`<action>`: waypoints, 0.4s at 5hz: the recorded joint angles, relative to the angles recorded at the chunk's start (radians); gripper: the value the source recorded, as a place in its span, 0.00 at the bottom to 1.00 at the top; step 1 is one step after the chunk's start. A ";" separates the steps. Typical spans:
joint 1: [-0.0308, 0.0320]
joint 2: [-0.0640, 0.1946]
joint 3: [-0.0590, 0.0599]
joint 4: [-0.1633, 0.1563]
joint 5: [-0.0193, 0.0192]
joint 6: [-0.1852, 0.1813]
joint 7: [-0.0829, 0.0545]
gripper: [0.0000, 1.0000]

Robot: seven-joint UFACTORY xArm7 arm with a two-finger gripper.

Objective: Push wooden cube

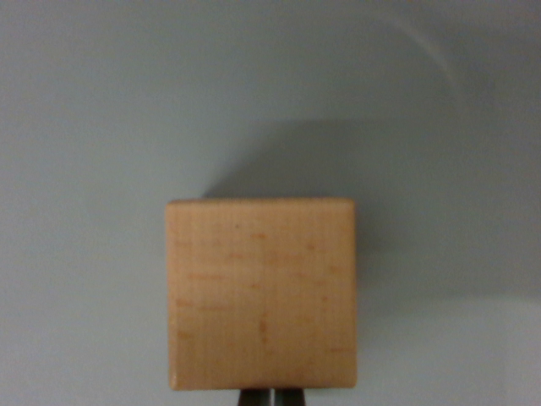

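- The gripper point(272, 397) peeks in at the 6 o'clock edge of the wrist view. Only two small dark tips show there.
- The two tips sit very close side by side, with just a thin pale line between them. The jaws look clenched together, with nothing between them.
- The tips are right at the bottom edge of the wooden cube point(261, 293). They seem to touch it, but the picture is too blurry to be sure.
- The wooden cube sits just below the middle of the view, toward 6 o'clock. It is light brown with little darker streaks. Its flat face looks square with soft, rounded corners.
- The cube rests on a plain pale grey surface point(84, 169) that fills the rest of the view.
- A dark shadow point(355, 161) spreads from the cube toward 1 o'clock and off to the wrist view's right.
- A faint pale curved mark point(435, 51) shows near 1 o'clock, close to the top edge.
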 joint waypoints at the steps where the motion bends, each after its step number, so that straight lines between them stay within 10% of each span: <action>1: 0.0010 0.028 0.002 0.046 0.0005 0.018 0.005 1.00; 2: 0.0010 0.028 0.002 0.046 0.0005 0.018 0.005 1.00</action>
